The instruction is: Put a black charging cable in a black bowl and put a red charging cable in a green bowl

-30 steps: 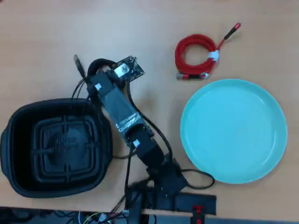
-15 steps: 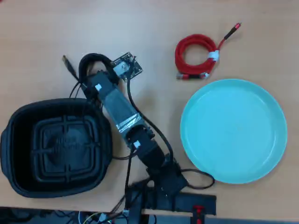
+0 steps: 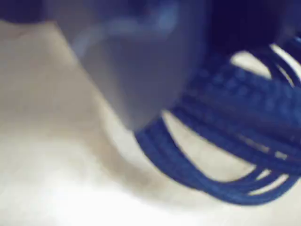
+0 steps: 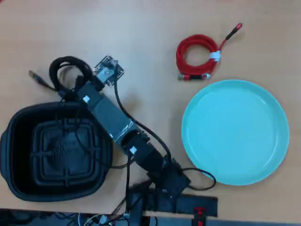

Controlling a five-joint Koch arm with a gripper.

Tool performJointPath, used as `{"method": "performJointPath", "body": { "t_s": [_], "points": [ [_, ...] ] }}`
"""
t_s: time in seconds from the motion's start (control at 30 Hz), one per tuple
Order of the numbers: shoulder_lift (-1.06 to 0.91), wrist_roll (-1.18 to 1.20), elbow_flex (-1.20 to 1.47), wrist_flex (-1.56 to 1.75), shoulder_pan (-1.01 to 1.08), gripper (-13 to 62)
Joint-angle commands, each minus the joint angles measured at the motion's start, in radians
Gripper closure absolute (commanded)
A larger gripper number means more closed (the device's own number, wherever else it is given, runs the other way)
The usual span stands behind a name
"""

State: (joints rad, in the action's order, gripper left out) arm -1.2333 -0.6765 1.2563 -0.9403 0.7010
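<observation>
Red charging cable [image 4: 197,57] lies above green bowl [image 4: 235,132].

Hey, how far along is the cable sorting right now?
Nothing is finished: the black bowl and green bowl both hold no cable. In hand: the black charging cable hangs at the hand, just beyond the black bowl's rim. The red charging cable lies untouched on the table.

Clearance around the arm, overhead view

The surface [image 4: 141,28] is open from 10 to 1 o'clock of the arm. The black bowl [image 4: 28,188] blocks 8 to 9 o'clock; the arm crosses its upper right rim. The green bowl [image 4: 235,132] fills 3 o'clock, with the red charging cable [image 4: 195,56] just above it. A bare lane runs between arm and green bowl.
</observation>
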Motion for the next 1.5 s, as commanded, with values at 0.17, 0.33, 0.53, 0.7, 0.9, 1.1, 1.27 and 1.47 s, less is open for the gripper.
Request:
{"method": "performJointPath", "body": {
  "t_s": [0.17, 0.33, 0.53, 0.7, 0.9, 1.1, 1.27, 1.47],
  "points": [
    [-0.083, -0.117, -0.960, 0.193, -0.031, 55.5],
    [-0.098, -0.181, -0.953, 0.318, -0.029, 55.6],
    [-0.091, -0.083, -0.930, 0.247, 0.031, 55.5],
    [-0.044, 0.066, -0.943, 0.176, 0.051, 55.5],
    [-0.054, -0.067, -0.953, 0.258, -0.011, 55.5],
    [-0.086, -0.110, -0.951, 0.276, -0.017, 55.5],
    [-0.135, -0.114, -0.951, 0.272, -0.018, 55.5],
    [-0.229, -0.109, -0.951, 0.272, -0.055, 55.5]
  ]
}}
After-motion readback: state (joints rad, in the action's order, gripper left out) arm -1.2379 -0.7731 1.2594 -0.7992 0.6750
